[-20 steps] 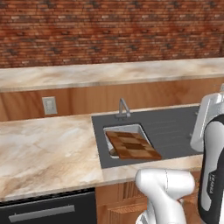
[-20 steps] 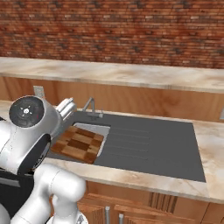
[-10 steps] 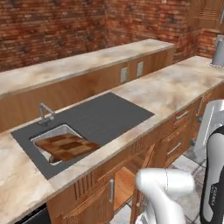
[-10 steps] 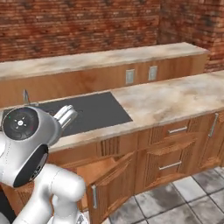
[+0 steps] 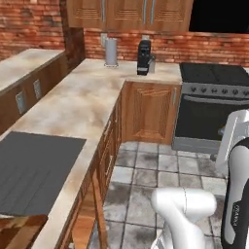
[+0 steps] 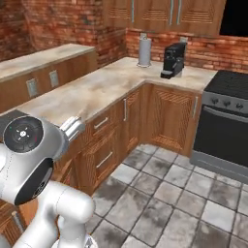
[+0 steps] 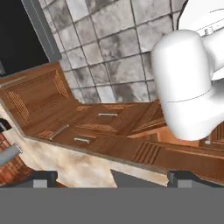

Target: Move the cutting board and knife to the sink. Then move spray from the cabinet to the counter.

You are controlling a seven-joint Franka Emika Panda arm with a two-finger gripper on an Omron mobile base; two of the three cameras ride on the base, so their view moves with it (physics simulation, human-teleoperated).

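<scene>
**Two fingertips spread wide, nothing held; board corner at frame edge**

Gripper (image 7: 113, 179) is open in the hand view: the dark fingertips (image 7: 43, 177) stand far apart with nothing between them. Under them: panelled wooden base cabinets (image 7: 100, 120) with thin metal handles, a strip of marbled stone, grey floor tiles (image 7: 113, 48), and the black front of the oven at upper left.

In the left base view, a brown patchwork wood corner at the bottom left looks like the cutting board (image 5: 19, 232), low beside the flat dark grey sink (image 5: 34, 170) drainboard. It is cut by the frame edge, so little of it can be told.

The counter (image 5: 78, 104) is beige-tan marbled stone, L-shaped, running back to the corner by the red brick wall (image 5: 29, 19).

- At the far corner stand a grey upright cylinder (image 5: 111, 51) and, just beside it, a black coffee machine (image 5: 144, 57), apart from each other.
- Right of them is a black stove (image 5: 209, 112) with a knob row and a long bar handle.
- Above are wall cabinets (image 5: 126, 12), warm brown, slatted doors shut.
- Two grey outlets (image 5: 20, 101) sit on the raised wooden back ledge at left.

The mottled grey square floor tiles lie between the arm and the stove.
</scene>
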